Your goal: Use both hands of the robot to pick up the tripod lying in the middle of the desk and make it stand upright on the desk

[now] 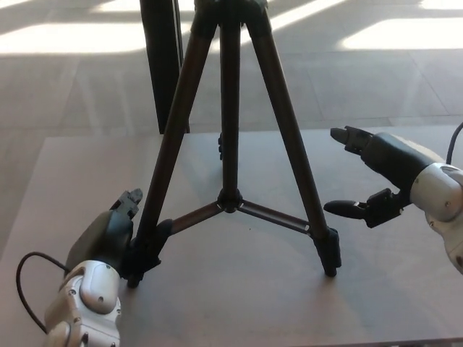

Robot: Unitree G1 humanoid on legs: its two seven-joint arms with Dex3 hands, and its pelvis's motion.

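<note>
Head view
Tripod: one is seen, standing upright on the desk; three slim tubular legs of dark brown metal with a dull sheen are spread apart, and black feet rest on the surface.
Braces: thin struts run from a small black hub low on the centre column out to the legs — two are clearly visible.
Desk: a flat, matte, grey-brown top, smooth and plain.
Left hand: a black, rounded shell on a silver-grey wrist; it is placed right against the foot of the tripod's left leg. Its fingers are open, not closed on the leg.
Right hand: black and glossy on a pale wrist; its fingers are spread apart — one above, one below — and nothing is held. It is kept clear of the right leg, just beside it.
Post: one dark, flat-sided upright is seen behind the desk, on the tiled floor.
Cables: one black cable is looped beside the left wrist.
</note>
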